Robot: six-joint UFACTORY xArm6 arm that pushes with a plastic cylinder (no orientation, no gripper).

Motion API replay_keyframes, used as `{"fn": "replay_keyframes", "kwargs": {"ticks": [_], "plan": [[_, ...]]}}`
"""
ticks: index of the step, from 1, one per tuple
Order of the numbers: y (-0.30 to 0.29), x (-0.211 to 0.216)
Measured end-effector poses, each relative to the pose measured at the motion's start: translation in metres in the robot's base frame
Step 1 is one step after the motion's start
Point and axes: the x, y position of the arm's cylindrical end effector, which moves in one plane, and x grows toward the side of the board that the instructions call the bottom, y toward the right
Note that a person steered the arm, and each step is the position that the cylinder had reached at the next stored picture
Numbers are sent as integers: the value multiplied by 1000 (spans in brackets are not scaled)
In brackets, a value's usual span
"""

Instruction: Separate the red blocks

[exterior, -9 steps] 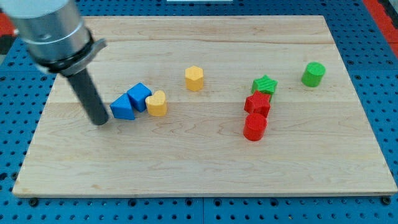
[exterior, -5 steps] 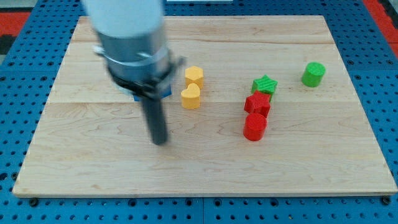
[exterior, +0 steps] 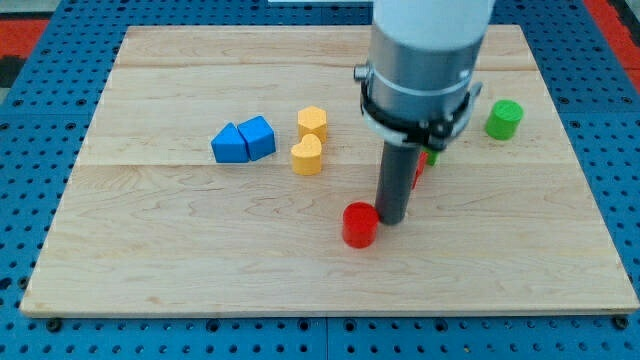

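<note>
A red cylinder block (exterior: pixel 359 224) lies on the wooden board (exterior: pixel 200 260) below the centre. My tip (exterior: pixel 391 219) stands just right of it, touching or almost touching its side. A second red block (exterior: pixel 417 175) shows only as a sliver behind my rod, up and to the right; its shape is hidden. A small piece of a green block (exterior: pixel 430 156) peeks out beside it, mostly hidden by the arm.
A green cylinder (exterior: pixel 503 119) stands at the right. Two yellow blocks, a hexagonal one (exterior: pixel 312 123) and a heart-like one (exterior: pixel 307 156), sit left of centre. Two blue blocks (exterior: pixel 243 141) touch each other further left.
My rod has swept from the left across to the red blocks. The red cylinder has slid down and left, away from the other red block. The blue blocks and the yellow heart were shifted earlier.
</note>
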Motion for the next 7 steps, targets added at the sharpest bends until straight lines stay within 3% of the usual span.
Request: {"fn": "replay_keyframes", "kwargs": {"ticks": [2, 3, 5, 6, 7], "plan": [[-76, 18], [-87, 63], [-98, 6], [-100, -57], [-102, -82]]}}
